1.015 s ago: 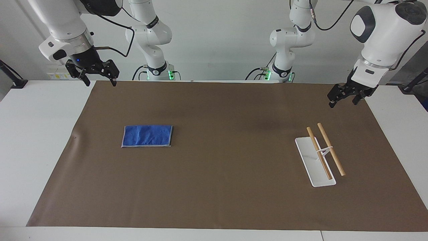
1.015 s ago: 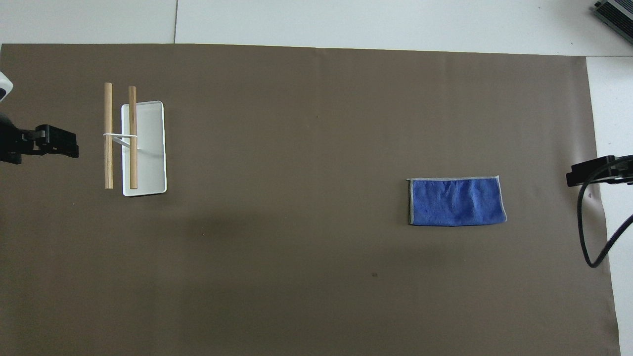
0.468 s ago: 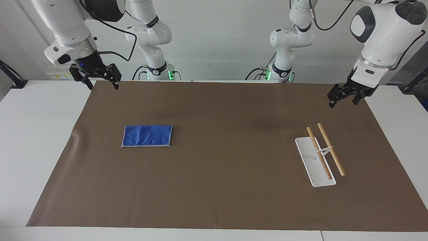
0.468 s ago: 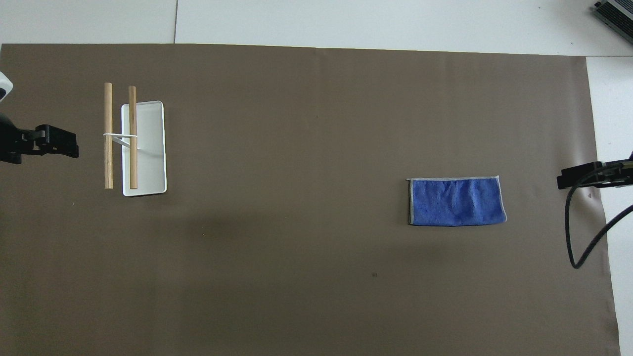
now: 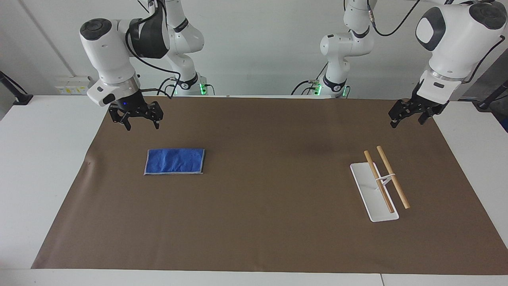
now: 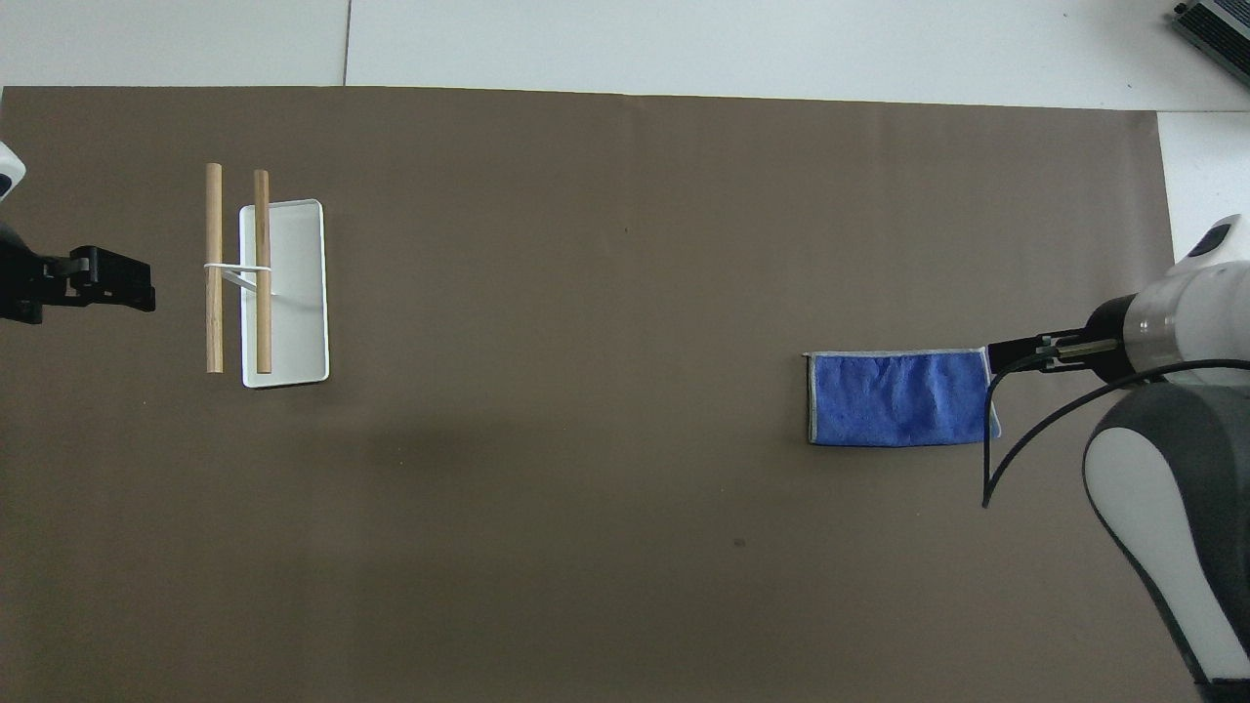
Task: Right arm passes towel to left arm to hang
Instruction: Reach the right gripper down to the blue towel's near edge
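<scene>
Step in hand looks like the reach: right gripper hangs over the brown mat w/ fingers spread wide, holding nothing. Towel lies flat on the surface at the right arm's end, apart from the fingers and not touched. Next move (my guess) needs a descent onto the towel's edge, then a pinch. Left gripper waits over the mat near the wooden-bar rack, fingers apart, empty.

Brown mat covers most of the white tabletop; white flat-based rack stands on the mat toward the left arm's end; two parallel wooden rods held above its base, one overhanging the edge; grey device corner at tabletop's edge.
</scene>
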Motion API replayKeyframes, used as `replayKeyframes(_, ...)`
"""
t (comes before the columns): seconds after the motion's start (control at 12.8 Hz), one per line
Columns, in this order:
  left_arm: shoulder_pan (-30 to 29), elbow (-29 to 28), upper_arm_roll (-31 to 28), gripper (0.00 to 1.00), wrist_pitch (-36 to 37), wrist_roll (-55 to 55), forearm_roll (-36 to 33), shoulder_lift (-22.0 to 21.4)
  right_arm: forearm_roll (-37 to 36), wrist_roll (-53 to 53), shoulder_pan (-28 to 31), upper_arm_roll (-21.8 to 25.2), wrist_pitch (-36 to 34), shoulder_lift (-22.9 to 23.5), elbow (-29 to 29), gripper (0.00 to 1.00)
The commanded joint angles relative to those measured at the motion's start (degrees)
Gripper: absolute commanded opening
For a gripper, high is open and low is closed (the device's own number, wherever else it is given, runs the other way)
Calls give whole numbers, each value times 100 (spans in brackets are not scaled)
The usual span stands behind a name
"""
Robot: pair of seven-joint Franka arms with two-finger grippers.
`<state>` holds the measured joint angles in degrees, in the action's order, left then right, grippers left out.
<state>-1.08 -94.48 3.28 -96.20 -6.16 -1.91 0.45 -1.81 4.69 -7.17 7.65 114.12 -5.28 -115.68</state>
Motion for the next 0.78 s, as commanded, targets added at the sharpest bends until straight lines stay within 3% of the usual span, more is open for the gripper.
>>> replayKeyframes(0.0,-16,-168,-20,100,-84,27,94,-142,154,189,49,-18,548,490,-148,100)
replayKeyframes(0.7,-16,-168,-20,100,-75,18,94,-142,541,594,-110,-18,2815,1116,-1562,100)
